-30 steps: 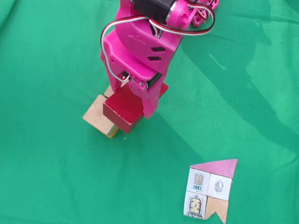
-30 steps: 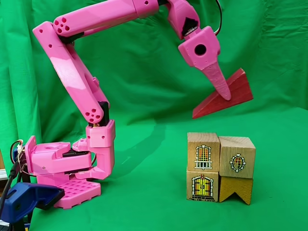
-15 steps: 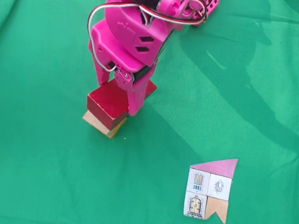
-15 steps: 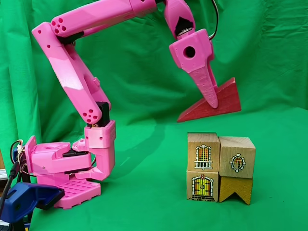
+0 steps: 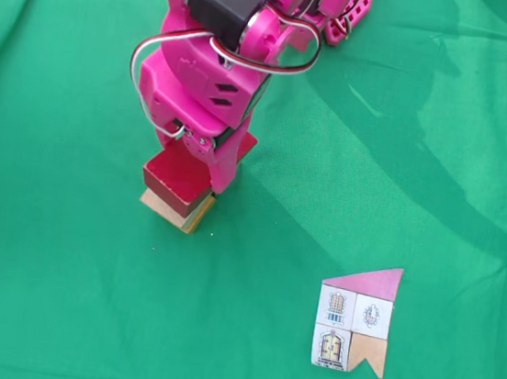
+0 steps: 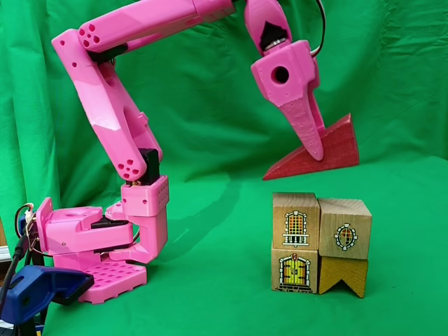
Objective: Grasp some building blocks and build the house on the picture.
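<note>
**Red roof wedge held in the air above the wooden wall blocks**

- Gripper (image 6: 318,147): pink, two fingers clamped on the dark-red roof block (image 6: 315,150); one pink finger (image 6: 308,126) lies across the block's face in a fixed view. From above, the gripper (image 5: 203,167) points down at the stack.
- Dark-red roof block: wedge-shaped, thin end to the left and tall end to the right in the side-on fixed view; it hangs clear above the wall blocks, not touching them. From above (image 5: 174,175) it covers most of the stack.
- Wall blocks (image 6: 320,241): four light wooden pieces in two rows of two, touching. Upper left and upper right carry printed windows, lower left a printed door, lower right a darker tan notched piece. From above a tan edge (image 5: 175,209) peeps out below the roof block.
- Picture (image 5: 357,320): paper house cut-out, pink slanted roof, flat on the cloth, well apart from the wall blocks, to their lower right in the view from above.
- Arm base (image 6: 98,245): pink, left of the wall blocks.
- Green cloth (image 5: 37,292): under and behind everything.
</note>
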### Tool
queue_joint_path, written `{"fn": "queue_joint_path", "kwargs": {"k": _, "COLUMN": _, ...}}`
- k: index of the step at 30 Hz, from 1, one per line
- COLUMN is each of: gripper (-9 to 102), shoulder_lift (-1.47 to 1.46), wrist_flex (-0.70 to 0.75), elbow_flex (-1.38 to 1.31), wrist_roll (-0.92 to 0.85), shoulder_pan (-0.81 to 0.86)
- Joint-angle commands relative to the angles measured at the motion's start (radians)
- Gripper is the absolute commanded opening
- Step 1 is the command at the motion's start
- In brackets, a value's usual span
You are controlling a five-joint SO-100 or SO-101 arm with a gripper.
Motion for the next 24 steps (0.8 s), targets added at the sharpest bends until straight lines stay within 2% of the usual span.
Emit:
{"fn": "queue_joint_path", "kwargs": {"k": 1, "gripper": 20, "shoulder_lift": -0.003, "wrist_flex": -0.006, "elbow_flex": -0.052, "wrist_roll": -0.025, "shoulder_pan": -0.003}}
{"fn": "queue_joint_path", "kwargs": {"k": 24, "gripper": 20, "shoulder_lift": -0.124, "wrist_flex": 0.005, "elbow_flex": -0.172, "wrist_roll": -0.026, "shoulder_pan": -0.002}}
